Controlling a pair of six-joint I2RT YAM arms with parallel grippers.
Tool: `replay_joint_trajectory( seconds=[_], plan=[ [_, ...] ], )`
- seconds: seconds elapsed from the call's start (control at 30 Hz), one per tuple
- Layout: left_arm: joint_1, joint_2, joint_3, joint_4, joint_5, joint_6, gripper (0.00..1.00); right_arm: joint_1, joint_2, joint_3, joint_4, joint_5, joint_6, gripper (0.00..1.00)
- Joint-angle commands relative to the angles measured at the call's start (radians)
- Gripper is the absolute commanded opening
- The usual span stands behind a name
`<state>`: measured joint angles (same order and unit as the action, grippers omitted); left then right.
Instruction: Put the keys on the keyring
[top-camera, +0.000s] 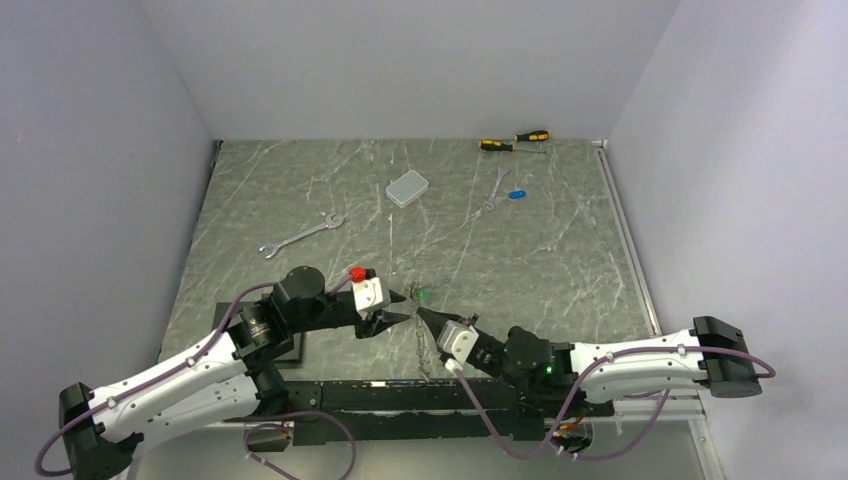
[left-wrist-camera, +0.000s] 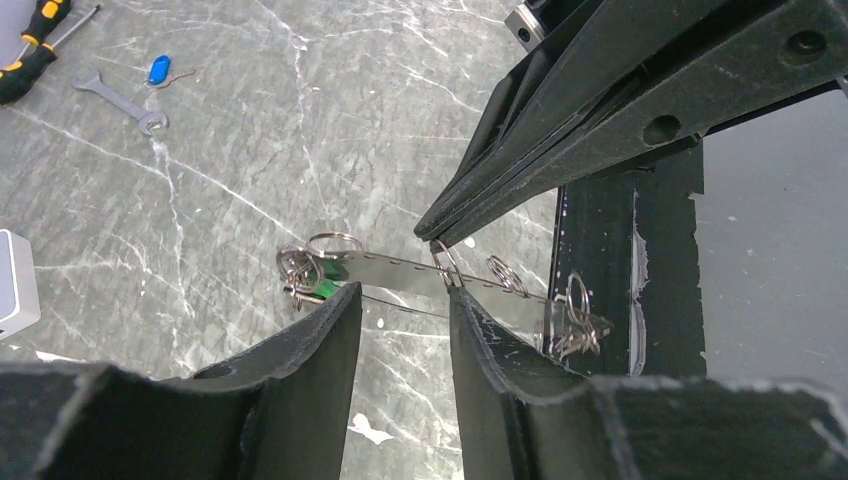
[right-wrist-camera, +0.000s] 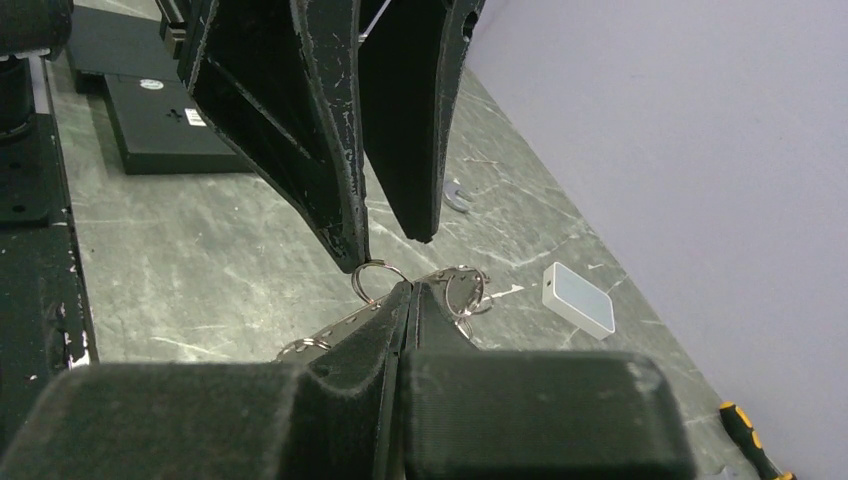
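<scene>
Two grippers meet tip to tip from overhead: left gripper (top-camera: 400, 307), right gripper (top-camera: 424, 315), green key (top-camera: 421, 293) just beyond. Left wrist view: jaws narrowly apart, keyring (left-wrist-camera: 400, 272) lying crosswise just ahead. Right wrist view: its jaws clamp the keyring.

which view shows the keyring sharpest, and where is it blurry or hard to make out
Left wrist: keyring sharp, evenly lit. Right wrist: own right gripper fills the foreground, soft. Top external: keyring tiny, lost against the veined table.
</scene>
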<state>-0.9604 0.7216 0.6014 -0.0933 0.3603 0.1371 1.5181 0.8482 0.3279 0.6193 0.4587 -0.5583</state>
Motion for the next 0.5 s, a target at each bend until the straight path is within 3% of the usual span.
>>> replay_joint_trajectory(
  seconds=[0.0,0.2,0.47],
  plan=[
    [-0.011,-0.004,0.005,0.054,0.039,-0.006,0.43,-0.002,-0.008,0.032,0.083,-0.019,0.028,0.00],
    [-0.011,0.014,0.024,0.030,0.065,-0.001,0.43,-0.003,0.006,0.040,0.076,-0.012,0.027,0.00],
    [-0.011,-0.061,0.047,-0.055,-0.039,0.007,0.45,-0.004,-0.008,0.035,0.066,-0.010,0.035,0.00]
  ],
)
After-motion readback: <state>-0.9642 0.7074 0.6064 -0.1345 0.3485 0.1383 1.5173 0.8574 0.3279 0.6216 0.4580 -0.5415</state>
